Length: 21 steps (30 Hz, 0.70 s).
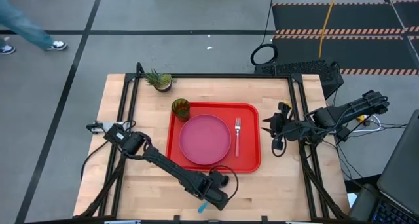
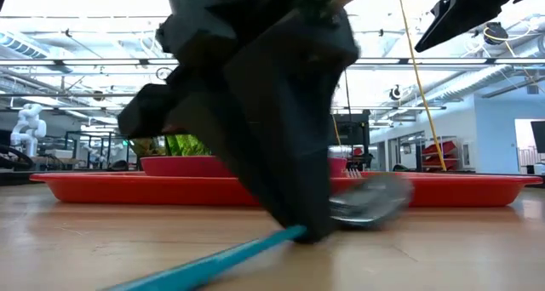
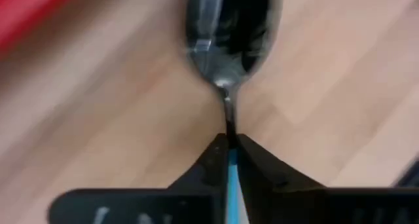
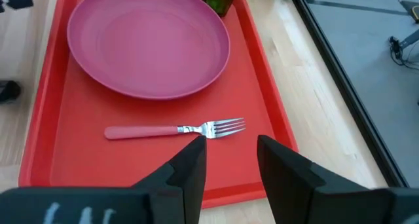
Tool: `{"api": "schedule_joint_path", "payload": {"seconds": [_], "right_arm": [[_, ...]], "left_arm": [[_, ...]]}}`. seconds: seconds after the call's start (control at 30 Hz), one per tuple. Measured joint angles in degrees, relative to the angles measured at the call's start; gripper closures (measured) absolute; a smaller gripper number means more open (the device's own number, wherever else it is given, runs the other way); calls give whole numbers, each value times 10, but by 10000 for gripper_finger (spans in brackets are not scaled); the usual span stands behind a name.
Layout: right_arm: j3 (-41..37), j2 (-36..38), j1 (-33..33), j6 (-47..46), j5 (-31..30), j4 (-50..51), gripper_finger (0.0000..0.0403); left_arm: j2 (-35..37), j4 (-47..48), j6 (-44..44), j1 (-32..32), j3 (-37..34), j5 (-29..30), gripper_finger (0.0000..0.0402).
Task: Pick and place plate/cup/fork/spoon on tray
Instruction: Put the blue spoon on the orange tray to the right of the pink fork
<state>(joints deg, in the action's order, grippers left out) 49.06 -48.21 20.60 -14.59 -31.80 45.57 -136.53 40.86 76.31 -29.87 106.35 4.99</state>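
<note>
Table [image 1: 275, 185]: left end effector [image 3: 229, 152] pinching spoon [image 3: 229, 27] handle (blue).

left arm: stretched to near table edge, left gripper [image 1: 208, 202] low, fingers [image 3: 213, 160] pinched together | right arm: waiting right, right gripper [image 4: 226, 160] fingers parted

We see the tray [image 1: 250, 111] in the middle of the table [image 1: 294, 185]. On it the plate [image 1: 205, 140] lies centrally, the cup [image 1: 181, 109] at its far left corner, the fork [image 1: 237, 135] just right of the plate. The spoon [image 1: 203, 204] lies on the table before the tray, between the fingers of the left pincer [image 1: 211, 196]. The right pincer [image 1: 268, 126] hangs right of the tray. A plant [image 1: 159, 80] stands behind the cup.
</note>
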Motion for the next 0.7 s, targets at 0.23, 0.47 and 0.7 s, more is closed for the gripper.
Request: {"api": "schedule_joint_path", "payload": {"seconds": [0.23,0.47,0.7], "right_arm": [[0,0,0,8,0,-13,273],[0,0,0,8,0,-13,273],[0,1,0,8,3,-12,273]], "left_arm": [[-6,-50,-11,-7,1,-5,386],[-14,29,-78,3,91,-14,393],[-8,106,-144,25,168,28,395]]}}
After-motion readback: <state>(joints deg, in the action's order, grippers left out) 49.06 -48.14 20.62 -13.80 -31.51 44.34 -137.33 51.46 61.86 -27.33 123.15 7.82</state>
